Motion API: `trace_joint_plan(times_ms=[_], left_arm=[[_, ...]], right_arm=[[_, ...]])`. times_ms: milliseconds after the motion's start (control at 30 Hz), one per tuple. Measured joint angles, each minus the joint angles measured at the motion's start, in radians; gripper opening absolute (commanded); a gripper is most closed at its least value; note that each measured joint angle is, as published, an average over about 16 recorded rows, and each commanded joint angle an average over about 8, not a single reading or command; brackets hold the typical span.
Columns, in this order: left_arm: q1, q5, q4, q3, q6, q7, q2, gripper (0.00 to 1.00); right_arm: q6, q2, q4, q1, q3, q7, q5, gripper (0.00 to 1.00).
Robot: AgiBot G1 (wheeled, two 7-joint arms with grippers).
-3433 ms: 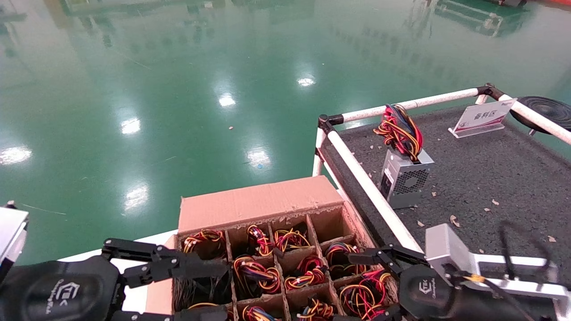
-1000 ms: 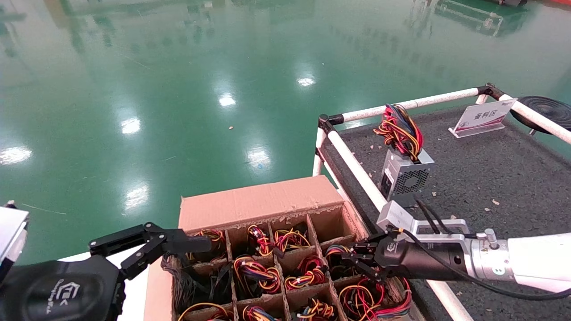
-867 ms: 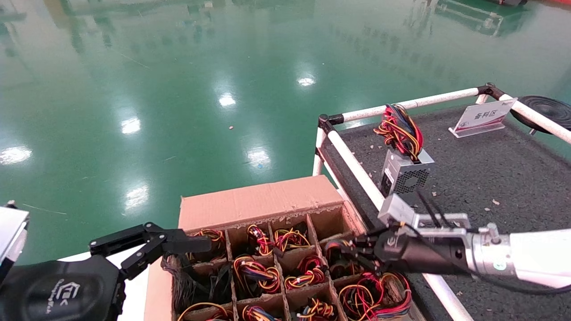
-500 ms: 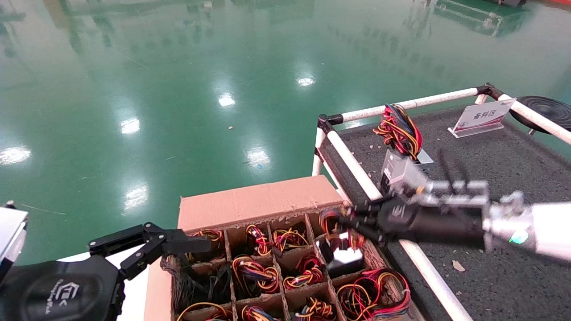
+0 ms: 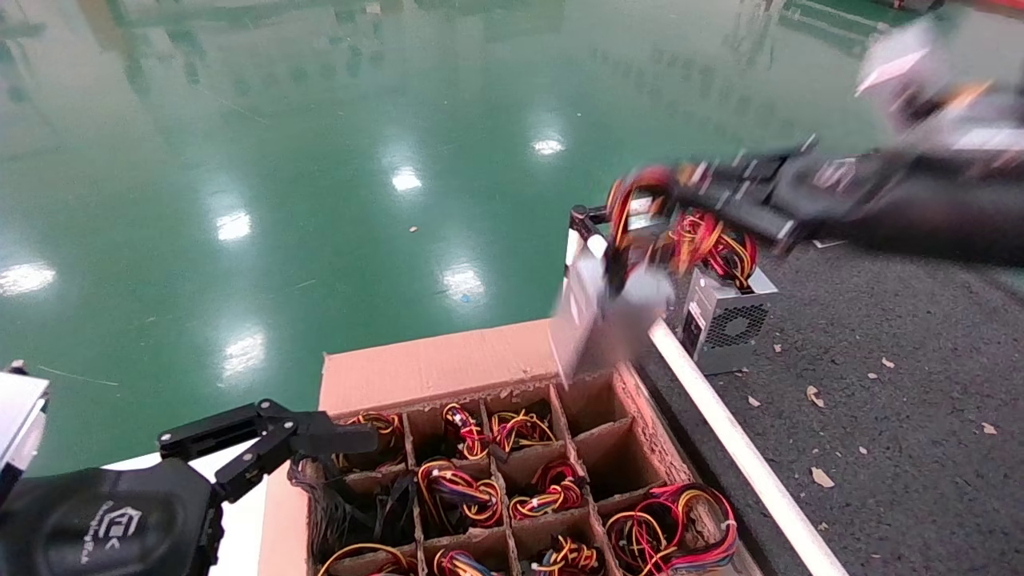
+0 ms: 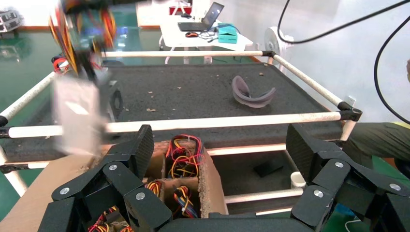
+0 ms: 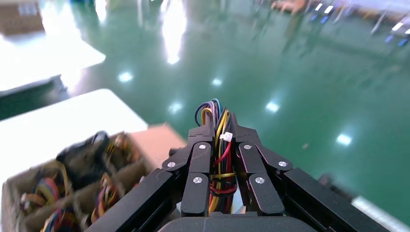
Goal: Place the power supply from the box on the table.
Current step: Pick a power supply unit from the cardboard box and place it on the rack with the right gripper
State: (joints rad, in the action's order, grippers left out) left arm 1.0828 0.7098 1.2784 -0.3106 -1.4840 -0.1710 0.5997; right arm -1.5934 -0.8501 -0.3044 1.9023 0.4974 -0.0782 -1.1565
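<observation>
Overhead, the right tool (image 5: pixel 640 204) is clamped on the looped bundle of red, yellow and orange wires of the power supply (image 5: pixel 604 316), and the silver-grey metal block hangs tilted below it in the air, above the far right corner of the box (image 5: pixel 448 370) and just beside the white pipe rail (image 5: pixel 720 424) of the counter (image 5: pixel 880 336). The block is blurred. In the right wrist view the fingers (image 7: pixel 200 171) press the wire bundle (image 7: pixel 220 159) between them, with the box (image 7: pixel 87 188) lower down and a green glossy floor (image 7: pixel 290 63) behind. The brown cardboard box has a grid of cardboard dividers; most cells hold colourful wire bundles, while two cells on its right side nearest the rail show bare cardboard. On the dark speckled counter a second grey unit (image 5: pixel 724 324) with a perforated vent grille stands upright close to the rail, its own wires (image 5: pixel 720 248) rising from the top, partly behind the right arm. The left tool (image 5: pixel 264 444) hovers at the far left corner of the box with its fingers spread apart, holding nothing; the left wrist view shows both black fingers (image 6: pixel 130 169) wide of each other over the box (image 6: pixel 183 174), the hanging power supply (image 6: pixel 77 116) blurred beyond, and a curved grey object (image 6: pixel 252 92) lying on the counter (image 6: pixel 193 92).
</observation>
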Motion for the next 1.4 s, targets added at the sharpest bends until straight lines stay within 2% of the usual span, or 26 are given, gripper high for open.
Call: trace_joint_plan(times_ms=[367,767,1067,1400], left_arm=[[0.000,0.000,0.000,0.000,0.000,0.000,0.000,1.00],[0.000,-0.001,0.000,-0.001,0.000,0.000,0.000,1.00],[0.000,-0.001,0.000,-0.001,0.001,0.001,0.000,1.00],[0.000,-0.001,0.000,-0.002,0.001,0.001,-0.001,1.00]], right_arm=[[0.003,0.183,-0.134,0.053,0.006,0.132,0.139,0.00],[0.002,0.335,-0.137,0.027,0.051,0.141,0.230,0.00],[0.005,0.382,-0.100,-0.049,0.090,0.104,0.296,0.00],[0.013,0.374,-0.025,-0.096,0.126,0.047,0.329,0.00]])
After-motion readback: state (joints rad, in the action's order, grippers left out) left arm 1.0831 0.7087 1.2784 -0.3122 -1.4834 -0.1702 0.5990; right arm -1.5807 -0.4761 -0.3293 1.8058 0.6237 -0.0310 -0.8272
